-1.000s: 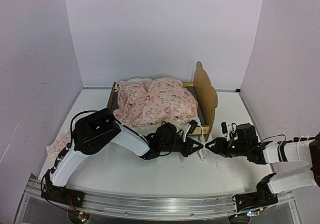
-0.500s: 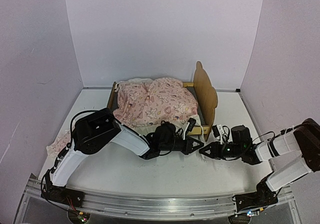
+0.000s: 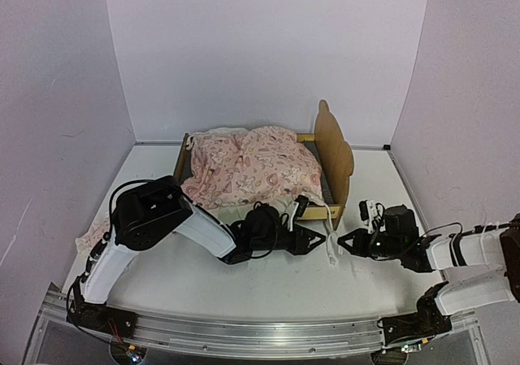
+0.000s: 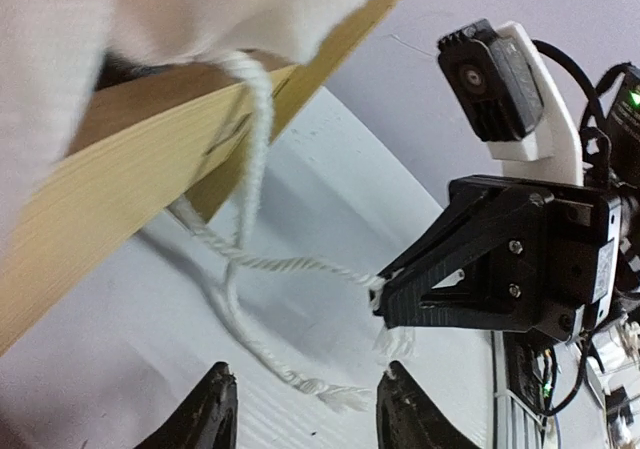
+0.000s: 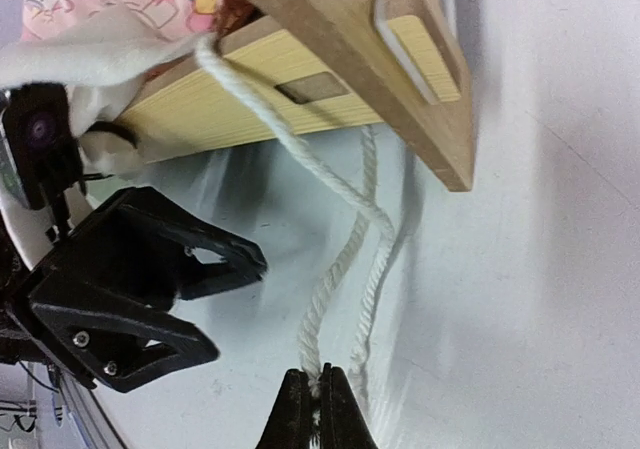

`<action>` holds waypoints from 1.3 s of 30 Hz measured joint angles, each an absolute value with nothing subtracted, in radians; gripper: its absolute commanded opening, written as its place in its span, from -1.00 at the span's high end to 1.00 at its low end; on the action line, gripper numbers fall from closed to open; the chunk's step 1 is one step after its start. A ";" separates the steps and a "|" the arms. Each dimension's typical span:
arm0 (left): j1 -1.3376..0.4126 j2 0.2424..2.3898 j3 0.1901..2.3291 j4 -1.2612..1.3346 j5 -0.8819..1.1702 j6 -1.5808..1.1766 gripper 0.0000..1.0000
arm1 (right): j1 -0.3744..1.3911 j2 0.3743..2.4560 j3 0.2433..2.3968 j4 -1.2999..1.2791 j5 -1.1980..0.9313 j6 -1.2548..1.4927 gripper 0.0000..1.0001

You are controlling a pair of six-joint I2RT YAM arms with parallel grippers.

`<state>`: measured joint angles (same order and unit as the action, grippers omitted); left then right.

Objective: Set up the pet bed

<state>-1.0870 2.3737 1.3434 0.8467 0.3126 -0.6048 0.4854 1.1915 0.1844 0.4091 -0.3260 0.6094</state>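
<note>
Bed (image 3: 335, 149): at the middle of the tabletop's (image 3: 244, 288) far edge, headboard end to the right, frame upright and whole.
Pad (image 3: 324, 188): in the frame; only a dark strip by the headboard shows.
Blanket (image 3: 252, 170): heaped in a bunch on the bed, not spread flat; it hangs a little over the near rail.
Pillow (image 3: 93, 235): off the bed, at the tabletop's left edge, well apart from the frame.
Cord (image 5: 330, 181): white twisted cord that runs out from under the cloth at the near rail by the headboard corner and trails down onto the tabletop.
Right gripper (image 5: 318, 379): closed tight, pinching the cord low down near its loose ends.
Left gripper (image 4: 306, 389): fingers spread, holding nothing; a frayed cord end lies on the tabletop between them.
Done: frame placed, pad in, blanket on the bed.
Left, by judgement: cord to sort out, blanket to smooth, pillow to fetch and set at the headboard.
In the way: the two grippers stand nose to nose just off the bed's near right corner, with slack cord between them. The left arm lies low along the near rail, across the path to the pillow.
</note>
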 measured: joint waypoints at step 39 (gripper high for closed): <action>-1.212 2.526 1.703 0.681 -0.377 -0.546 0.75 | 0.485 1.122 0.239 0.276 -0.359 0.562 1.00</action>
